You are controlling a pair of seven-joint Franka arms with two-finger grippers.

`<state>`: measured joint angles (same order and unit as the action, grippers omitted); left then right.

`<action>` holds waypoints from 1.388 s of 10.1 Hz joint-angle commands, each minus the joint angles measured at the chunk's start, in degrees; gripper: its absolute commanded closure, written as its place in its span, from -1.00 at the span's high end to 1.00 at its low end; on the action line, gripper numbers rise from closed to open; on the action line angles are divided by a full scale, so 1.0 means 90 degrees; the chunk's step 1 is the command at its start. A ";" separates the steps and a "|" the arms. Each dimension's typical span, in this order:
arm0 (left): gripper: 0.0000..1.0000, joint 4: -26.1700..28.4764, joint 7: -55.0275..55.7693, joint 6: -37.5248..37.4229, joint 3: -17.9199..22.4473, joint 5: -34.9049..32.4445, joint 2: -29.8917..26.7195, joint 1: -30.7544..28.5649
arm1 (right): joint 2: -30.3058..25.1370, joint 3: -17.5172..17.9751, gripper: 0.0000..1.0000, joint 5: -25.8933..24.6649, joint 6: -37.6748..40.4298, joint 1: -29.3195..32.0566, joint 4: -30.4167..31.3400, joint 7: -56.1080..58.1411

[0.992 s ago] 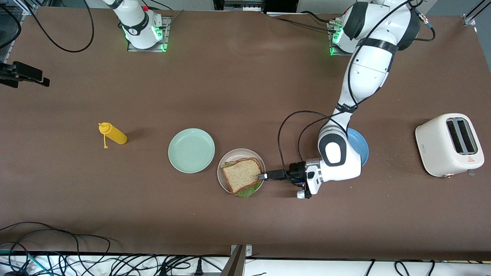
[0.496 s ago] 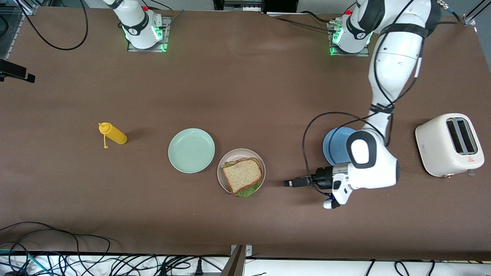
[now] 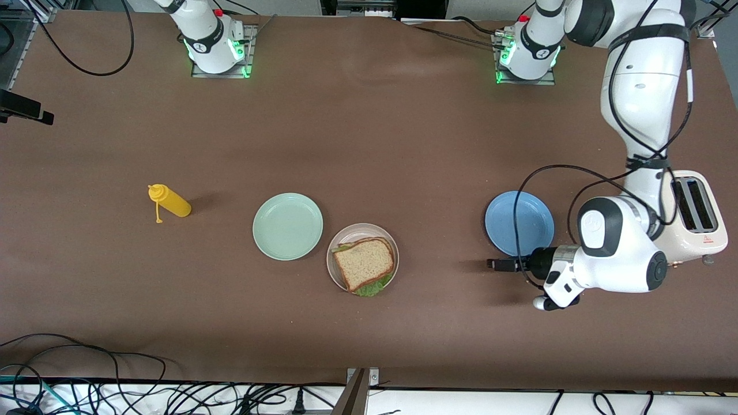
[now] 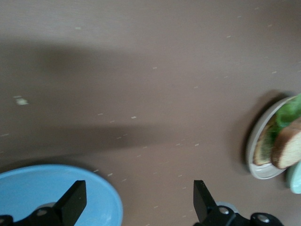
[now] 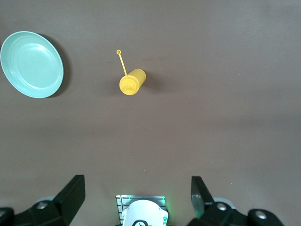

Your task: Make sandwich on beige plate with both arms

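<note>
The sandwich [image 3: 365,263], brown bread on top with green lettuce showing at its edge, lies on the beige plate [image 3: 353,231]. The left wrist view shows the sandwich [image 4: 288,147] and the beige plate [image 4: 255,157] at its edge. My left gripper [image 3: 493,264] hangs low over the bare table beside the blue plate [image 3: 519,223], pointing toward the sandwich, well apart from it. The left gripper [image 4: 138,202] is open and holds nothing. My right gripper [image 5: 135,194] is open and empty, high over its own end of the table, at the edge of the front view.
A mint-green plate [image 3: 287,226] lies beside the beige plate, toward the right arm's end. A yellow mustard bottle [image 3: 169,200] lies farther that way. A white toaster [image 3: 695,222] stands at the left arm's end, partly hidden by the left arm. Cables run along the near edge.
My left arm has drawn back from the sandwich's edge toward its own end of the table, and is still moving beside the blue plate. The sandwich has stayed on the beige plate.
</note>
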<state>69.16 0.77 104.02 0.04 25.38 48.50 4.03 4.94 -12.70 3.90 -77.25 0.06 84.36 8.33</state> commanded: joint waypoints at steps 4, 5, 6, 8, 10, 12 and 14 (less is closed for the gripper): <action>1.00 0.0458 0.0062 -0.1293 -0.0033 -0.1899 -0.1216 -0.0320 | -0.0100 0.0024 1.00 -0.0063 -0.0010 0.0003 0.0099 -0.0105; 1.00 0.0837 0.0061 -0.1284 -0.0033 -0.2124 -0.1528 -0.0321 | -0.0100 0.0024 1.00 -0.0063 -0.0020 0.0003 0.0099 -0.0105; 1.00 0.1063 0.0061 -0.1275 -0.0033 -0.2194 -0.1773 -0.0369 | -0.0090 0.0024 1.00 -0.0072 -0.0029 0.0003 0.0099 -0.0105; 1.00 0.1784 0.0061 -0.0984 -0.0033 -0.2272 -0.2223 -0.0380 | -0.0090 0.0024 1.00 -0.0063 -0.0020 0.0013 0.0099 -0.0105; 1.00 0.2594 0.0061 -0.0486 -0.0033 -0.2282 -0.2662 -0.0380 | -0.0099 0.0005 1.00 -0.0073 0.0019 0.0023 0.0099 -0.0067; 1.00 0.3687 0.0061 0.0459 -0.0053 -0.2282 -0.3209 -0.0370 | -0.0100 -0.0083 1.00 -0.0063 0.0019 0.0023 0.0099 -0.0066; 1.00 0.4101 0.0061 0.0649 -0.0053 -0.2292 -0.3503 -0.0370 | -0.0100 -0.0093 1.00 -0.0063 -0.0010 0.0023 0.0099 -0.0057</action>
<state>100.79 1.53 108.01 -0.02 6.72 21.78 0.85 4.94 -13.62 3.90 -77.25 0.15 84.47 8.16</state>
